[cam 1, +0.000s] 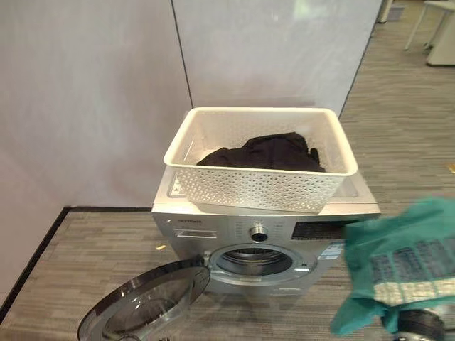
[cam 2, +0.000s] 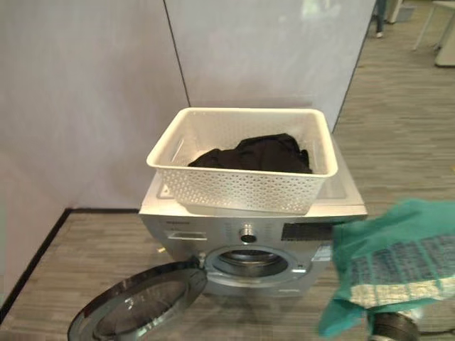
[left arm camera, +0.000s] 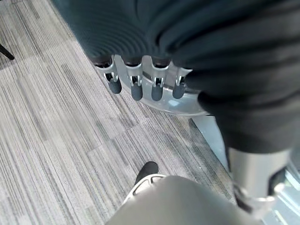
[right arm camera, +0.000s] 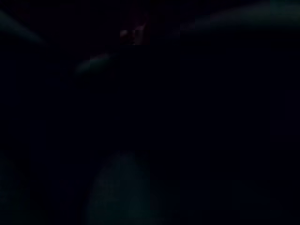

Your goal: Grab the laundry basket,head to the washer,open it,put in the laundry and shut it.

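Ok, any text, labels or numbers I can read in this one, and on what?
None can be read.
Washer: small mark on the front panel, too small to read.
Washer display: dark, with a blurred label beside it.
Green cloth: pale printed block, blurred.

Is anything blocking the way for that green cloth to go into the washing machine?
Nothing visible does. The washer door hangs wide open to the left, the drum opening is clear, and the green cloth hangs to its right. The basket sits on top, out of the way.
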Available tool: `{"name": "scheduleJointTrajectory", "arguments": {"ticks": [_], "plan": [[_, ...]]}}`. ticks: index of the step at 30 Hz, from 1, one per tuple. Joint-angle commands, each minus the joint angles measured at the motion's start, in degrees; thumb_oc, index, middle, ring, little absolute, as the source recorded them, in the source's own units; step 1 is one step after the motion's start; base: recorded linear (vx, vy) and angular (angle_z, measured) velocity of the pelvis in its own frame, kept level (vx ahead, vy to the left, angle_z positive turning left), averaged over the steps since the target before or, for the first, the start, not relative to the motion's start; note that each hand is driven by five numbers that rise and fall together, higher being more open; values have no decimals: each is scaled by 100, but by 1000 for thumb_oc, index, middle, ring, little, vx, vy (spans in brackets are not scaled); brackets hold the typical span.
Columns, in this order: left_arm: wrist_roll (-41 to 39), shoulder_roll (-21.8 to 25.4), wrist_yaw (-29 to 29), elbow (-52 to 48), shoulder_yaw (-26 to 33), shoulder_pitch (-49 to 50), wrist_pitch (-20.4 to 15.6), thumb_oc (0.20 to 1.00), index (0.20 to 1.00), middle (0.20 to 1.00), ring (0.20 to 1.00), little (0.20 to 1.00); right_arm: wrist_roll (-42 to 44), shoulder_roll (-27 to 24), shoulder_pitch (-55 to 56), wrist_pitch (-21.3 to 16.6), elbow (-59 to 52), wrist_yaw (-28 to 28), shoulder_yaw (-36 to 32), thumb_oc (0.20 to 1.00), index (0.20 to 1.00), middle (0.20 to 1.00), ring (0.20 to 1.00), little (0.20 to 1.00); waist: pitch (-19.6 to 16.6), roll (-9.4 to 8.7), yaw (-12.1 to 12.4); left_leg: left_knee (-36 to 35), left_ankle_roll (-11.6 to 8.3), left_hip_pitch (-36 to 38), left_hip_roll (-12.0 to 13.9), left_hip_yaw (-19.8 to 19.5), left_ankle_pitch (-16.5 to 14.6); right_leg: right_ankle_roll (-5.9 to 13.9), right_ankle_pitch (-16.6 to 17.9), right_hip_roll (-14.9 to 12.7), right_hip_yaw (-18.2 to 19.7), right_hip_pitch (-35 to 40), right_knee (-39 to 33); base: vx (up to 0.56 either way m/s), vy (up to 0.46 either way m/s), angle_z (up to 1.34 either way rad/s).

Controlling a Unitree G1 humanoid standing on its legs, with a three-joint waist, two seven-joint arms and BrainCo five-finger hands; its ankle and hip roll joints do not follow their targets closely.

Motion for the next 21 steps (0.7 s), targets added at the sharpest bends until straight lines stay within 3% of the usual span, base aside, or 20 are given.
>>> {"name": "scheduleJointTrajectory", "arguments": {"ticks": [1, 2, 4, 9, 12, 16, 19, 21], "plan": [[90, -228, 20, 482, 107, -18, -129, 1000, 1000, 1000, 1000, 1000, 519, -14, 166, -173, 17, 621, 50, 200, 200, 200, 200, 200, -318, -182, 47, 12, -468, 5, 615, 21, 206, 435, 684, -714, 37, -255, 29, -37, -2, 15], [-36, -256, -25, 557, 297, -49, -113, 1000, 1000, 1000, 1000, 1000, 794, 324, 489, 90, -115, 1040, 546, 200, 200, 200, 200, 200, -244, -198, 23, 12, -476, 7, 614, 96, 230, 427, 709, -725, 43, -288, 33, -34, 1, -3], [-118, -263, -55, 617, 484, -2, -133, 1000, 1000, 1000, 1000, 1000, 1005, 583, 735, 252, -88, 1311, 861, 200, 200, 200, 200, 200, -225, -222, 31, 12, -490, 44, 630, 156, 216, 405, 671, -699, 48, -278, 62, 1, -2, -21], [-147, -285, -183, 650, 552, 141, -176, 1000, 1000, 1000, 1000, 1000, 1427, 900, 1354, 751, 58, 1969, 1705, 200, 200, 200, 200, 200, -134, -288, 102, 12, -521, 14, 688, 49, 279, 324, 542, -629, -75, -179, 151, 10, -19, -1], [-111, -223, -249, 669, 579, 207, -189, 1000, 1000, 1000, 1000, 1000, 1582, 827, 1552, 1063, 589, 2320, 1935, 200, 200, 200, 200, 200, -92, -335, 140, 12, -551, -26, 716, -9, 326, 312, 516, -607, -163, -158, 169, 5, -25, 23], [-149, -114, -278, 606, 554, 303, -214, 1000, 1000, 1000, 1000, 1000, 1638, 804, 1425, 1356, 1678, 2492, 2167, 200, 200, 200, 200, 200, 4, -360, 247, 12, -560, -27, 733, -53, 335, 298, 462, -577, -240, -130, 179, 7, -9, 11], [-241, -78, -283, 506, 533, 354, -210, 1000, 1000, 1000, 1000, 1000, 1641, 805, 1383, 1445, 1888, 2515, 2249, 200, 200, 200, 200, 200, 75, -358, 287, 13, -547, 10, 727, -56, 323, 291, 429, -573, -237, -115, 200, 10, 3, 1], [-489, -15, -241, 280, 490, 372, -219, 1000, 1000, 1000, 1000, 1000, 1674, 767, 1291, 1564, 2034, 2614, 2473, 200, 200, 200, 200, 200, 340, -407, 358, 566, -528, -236, 734, -117, 166, 245, 375, -615, -186, -141, 285, -82, -9, -1]]}}
